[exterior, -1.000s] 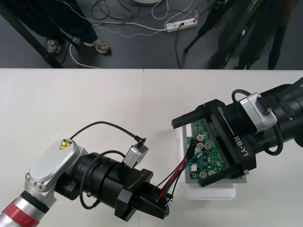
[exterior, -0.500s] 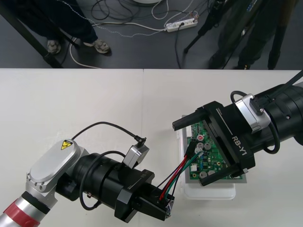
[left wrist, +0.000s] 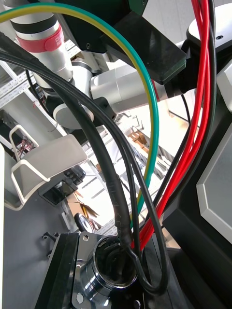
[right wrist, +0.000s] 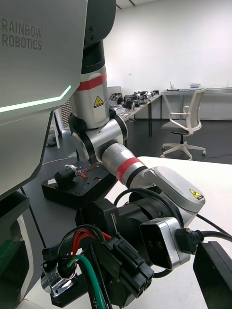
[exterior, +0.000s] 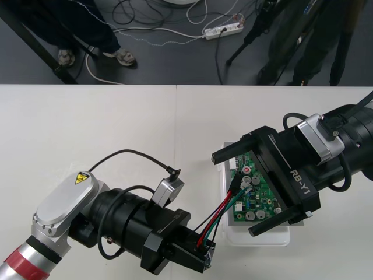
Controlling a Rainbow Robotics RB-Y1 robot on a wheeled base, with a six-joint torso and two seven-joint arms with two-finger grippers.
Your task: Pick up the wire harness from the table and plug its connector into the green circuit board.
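Nearest, off the near-left corner of the circuit board: left pincer clamped on the round metal socket of the wire harness. From there, red, black and green wires strung up over the board's left edge, with the plug in the air above the board; not seated. Over the board: right pincer spread wide, one finger at the board's near side, one at its far side. Beneath the board: white base on the table.

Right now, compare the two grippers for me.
The left gripper is shut on the wire harness at its socket end; the right gripper is open. The left gripper sits beside the green circuit board; the right gripper's fingers stand spread over it. Both have black fingers.
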